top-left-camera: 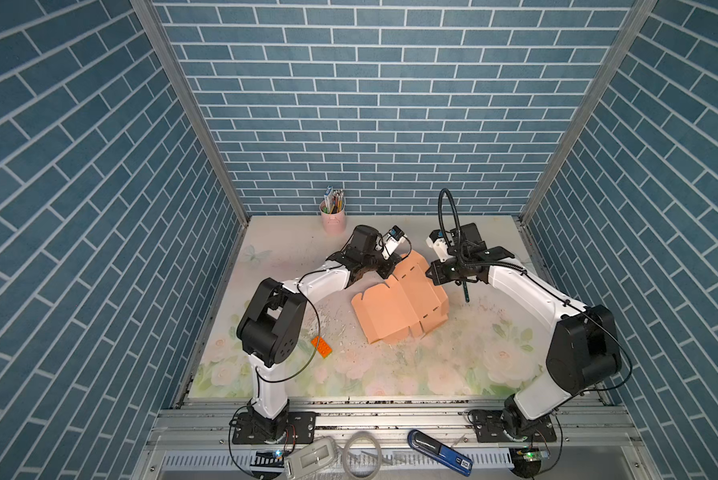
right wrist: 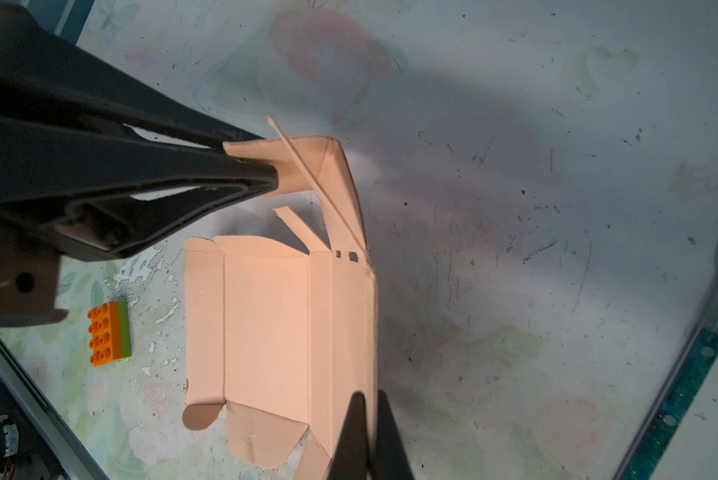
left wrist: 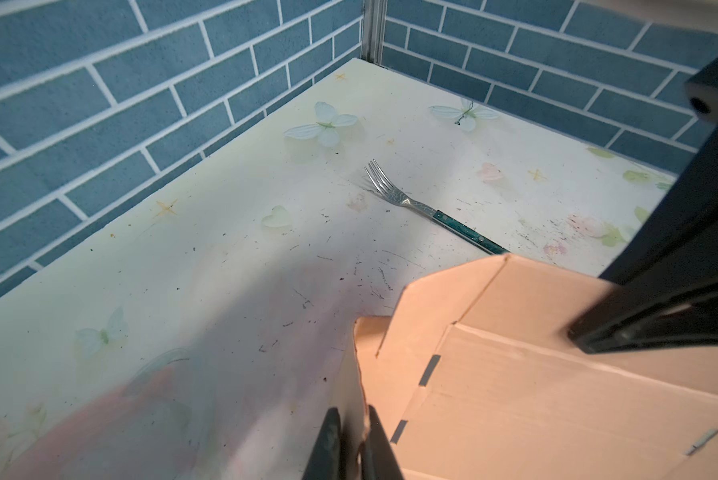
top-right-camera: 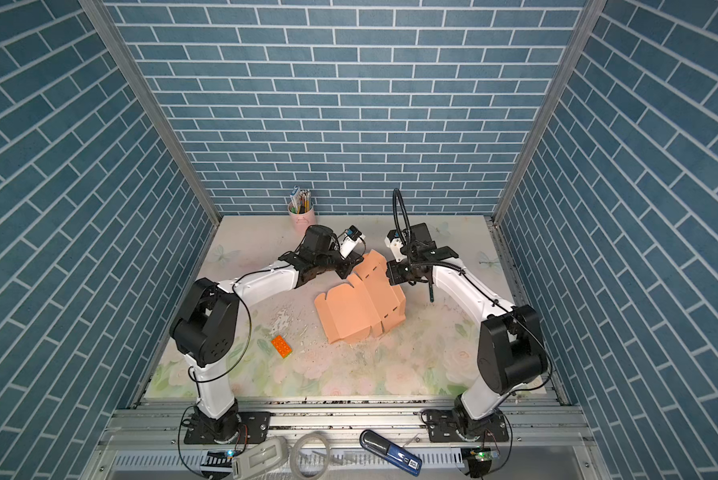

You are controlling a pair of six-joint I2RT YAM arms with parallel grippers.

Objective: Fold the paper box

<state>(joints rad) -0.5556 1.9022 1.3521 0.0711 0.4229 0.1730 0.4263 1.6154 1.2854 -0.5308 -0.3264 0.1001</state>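
The paper box (top-left-camera: 399,305) (top-right-camera: 359,309) is a peach-orange die-cut sheet, partly folded, tented up on the table between my two arms. My left gripper (top-left-camera: 392,269) (top-right-camera: 350,269) is shut on a raised flap at the sheet's far left end; in the left wrist view the thin card edge (left wrist: 359,374) runs between the fingers of the left gripper (left wrist: 354,415). My right gripper (top-left-camera: 430,275) (top-right-camera: 389,276) (right wrist: 368,401) is shut on the folded side panel of the paper box (right wrist: 274,324) at its right edge. The near flaps lie loose on the table.
An orange studded brick (top-left-camera: 322,347) (right wrist: 107,334) lies near the left arm's base. A pink pencil cup (top-left-camera: 333,217) stands at the back. A fork (left wrist: 415,204) lies to the right of the box. Brick-pattern walls close in three sides. Tools (top-left-camera: 439,451) lie on the front rail.
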